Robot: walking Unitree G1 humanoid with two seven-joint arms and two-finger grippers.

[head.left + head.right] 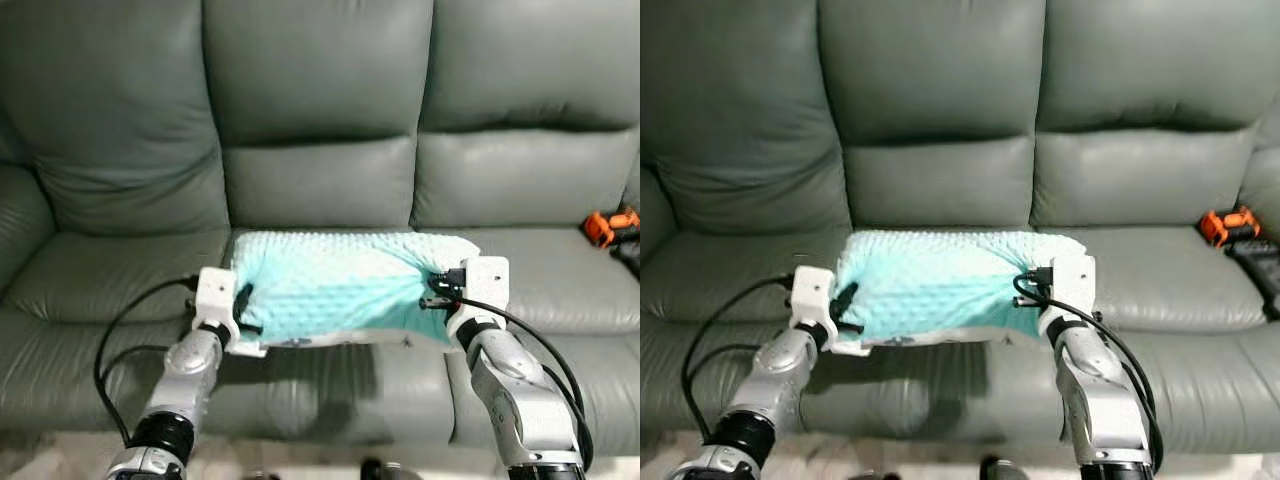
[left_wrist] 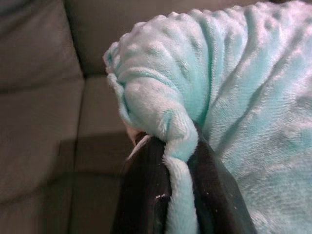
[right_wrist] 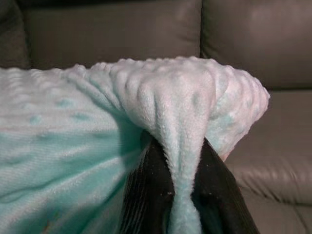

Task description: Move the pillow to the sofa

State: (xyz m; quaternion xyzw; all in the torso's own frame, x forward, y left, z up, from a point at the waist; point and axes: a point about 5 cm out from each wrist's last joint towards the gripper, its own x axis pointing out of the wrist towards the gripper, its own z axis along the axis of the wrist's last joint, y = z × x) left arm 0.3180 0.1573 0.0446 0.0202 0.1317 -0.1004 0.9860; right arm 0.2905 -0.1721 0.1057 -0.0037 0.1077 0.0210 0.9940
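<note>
A mint-green plush pillow (image 1: pixel 335 285) with a dotted texture is held between both arms over the middle seat of the grey-green leather sofa (image 1: pixel 320 130). My left gripper (image 1: pixel 246 312) is shut on the pillow's left edge. At the pillow's right edge my right gripper (image 1: pixel 432 290) is shut on the fabric too. In the left wrist view the black fingers (image 2: pixel 146 195) pinch a fold of the pillow (image 2: pixel 243 97). The right wrist view has the fingers (image 3: pixel 217 195) squeezing a bunched fold of the pillow (image 3: pixel 73 122). The pillow casts a shadow on the seat front below it.
An orange and black tool (image 1: pixel 610 227) lies on the right seat cushion, with a dark object (image 1: pixel 630 258) just beside it. The left seat cushion (image 1: pixel 110 275) is bare. Black cables run along both silver arms.
</note>
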